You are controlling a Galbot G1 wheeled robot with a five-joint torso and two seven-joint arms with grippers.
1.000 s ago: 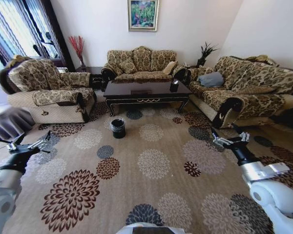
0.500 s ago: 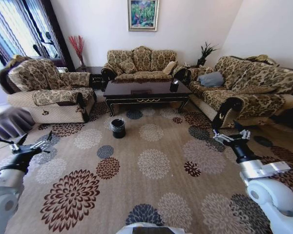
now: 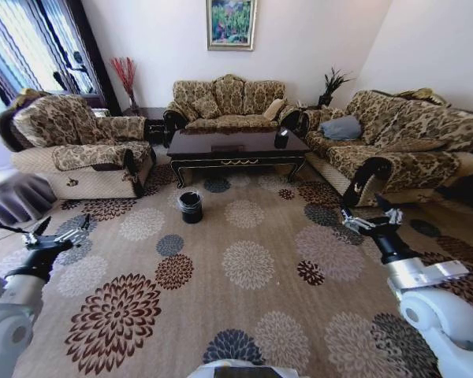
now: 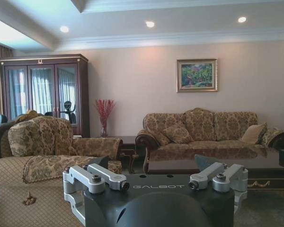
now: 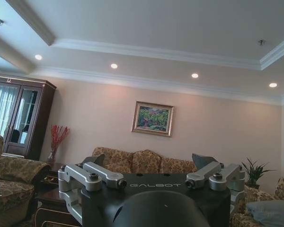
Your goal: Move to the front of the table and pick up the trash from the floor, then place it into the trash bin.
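Note:
The long dark table [image 3: 236,146] stands at the far side of the carpet, in front of the middle sofa; its glossy top [image 4: 267,158] also lies ahead of the left wrist camera. The small round black trash bin [image 3: 191,207] sits on the carpet just before the table's left end. The trash is out of view. My left gripper [image 3: 54,235] hangs open over the carpet at the near left, nothing between its fingers [image 4: 151,163]. My right gripper [image 3: 368,220] is open at the near right, also holding nothing [image 5: 148,161].
Patterned sofas ring the carpet: an armchair [image 3: 75,146] at left, a sofa [image 3: 227,102] behind the table, a long one [image 3: 402,146] at right. A black container [image 3: 281,138] stands on the table's right end. Wide floral carpet [image 3: 248,264] lies between me and the table.
The left arm has barely moved. The right gripper has risen slightly. The room itself has not shifted in the head view.

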